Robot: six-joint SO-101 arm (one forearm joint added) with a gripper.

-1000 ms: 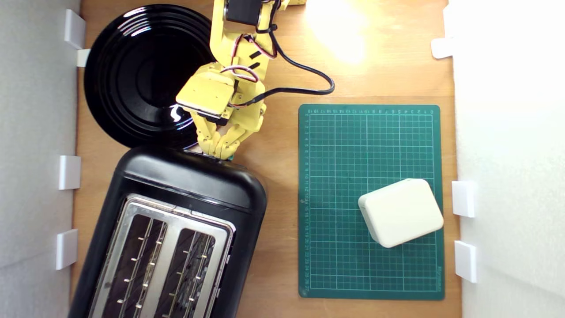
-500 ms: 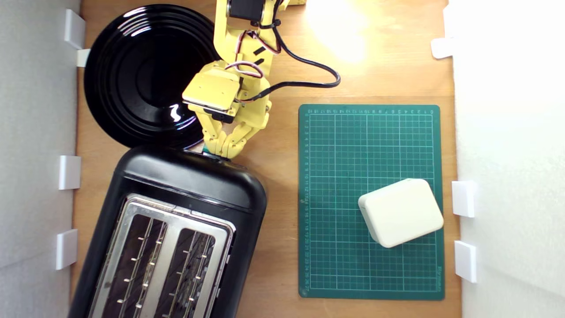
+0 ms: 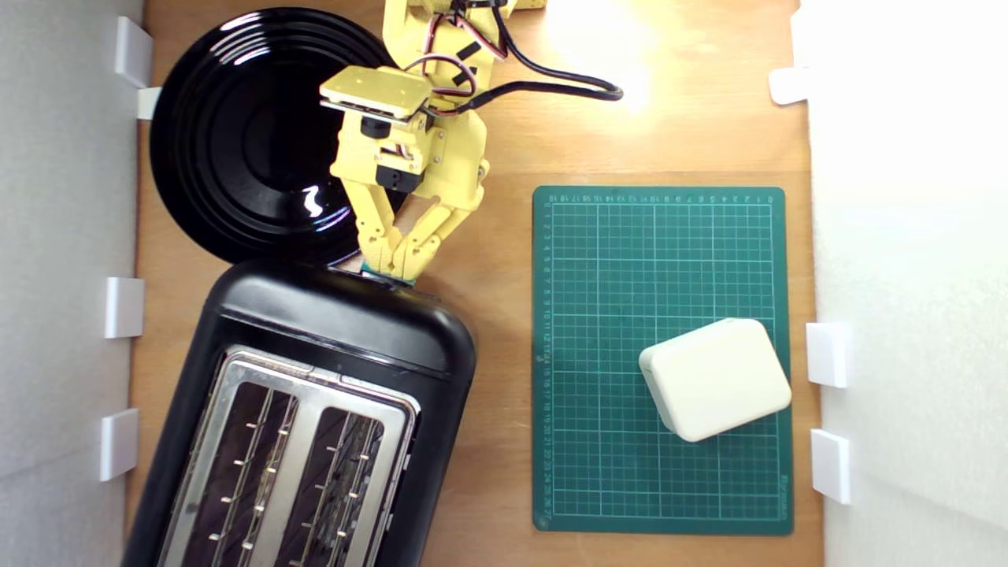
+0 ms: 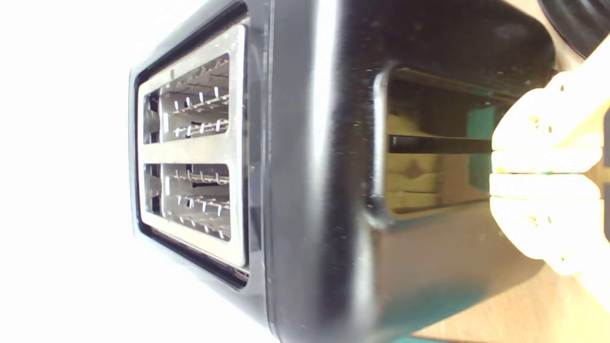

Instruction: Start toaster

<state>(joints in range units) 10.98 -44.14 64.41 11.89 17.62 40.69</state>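
Note:
The toaster (image 3: 315, 331) is glossy black with a silver two-slot top plate and lies at the exterior view's lower left. Its end face points toward my arm. My yellow gripper (image 3: 391, 270) reaches down to that end face, fingers converging in a V. A sliver of the teal lever knob (image 3: 386, 275) shows under the tips. In the wrist view the toaster (image 4: 324, 190) fills the frame. There my gripper (image 4: 543, 174) has its two fingers pressed nearly together at the far end of the dark lever slot (image 4: 438, 144), away from the top plate. The knob itself is under them.
A round black plate (image 3: 244, 134) lies behind the toaster, touching its end. A green cutting mat (image 3: 661, 260) with a white rounded box (image 3: 715, 378) on it lies at the exterior view's right. White walls with brackets line both sides. My arm's black cable (image 3: 551, 83) loops over the wood.
The wrist block has shifted toward the top of the exterior view and more of the fingers' length shows. The fingertips have stayed at the toaster's end by the teal knob.

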